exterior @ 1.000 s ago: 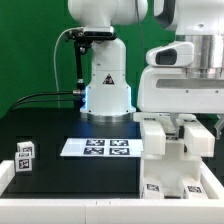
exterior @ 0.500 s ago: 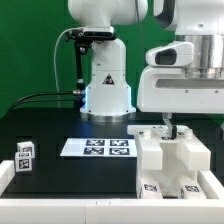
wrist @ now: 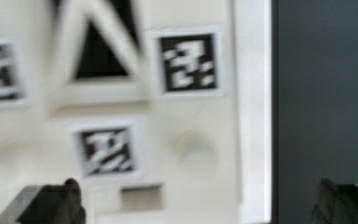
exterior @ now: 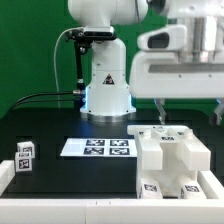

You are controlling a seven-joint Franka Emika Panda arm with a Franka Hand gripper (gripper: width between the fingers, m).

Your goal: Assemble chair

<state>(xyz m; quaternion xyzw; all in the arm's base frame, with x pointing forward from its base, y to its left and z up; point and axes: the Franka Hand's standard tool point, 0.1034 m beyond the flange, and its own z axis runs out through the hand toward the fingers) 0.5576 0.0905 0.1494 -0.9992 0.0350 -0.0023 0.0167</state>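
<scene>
We judge chair partly assembled: gripper [exterior: 188, 110] fingers apart, empty, above white parts [exterior: 172, 155]; small tagged piece [exterior: 23, 156] unjoined

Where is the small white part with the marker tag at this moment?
The small white part sits on the black table near the exterior view's left edge, left of the marker board, far from the chair assembly.

Evenly bright exterior view; wrist view blurred.

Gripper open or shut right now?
Open. Wrist view shows the fingers wide apart, gripping nothing, with the white chair part beyond them.
</scene>
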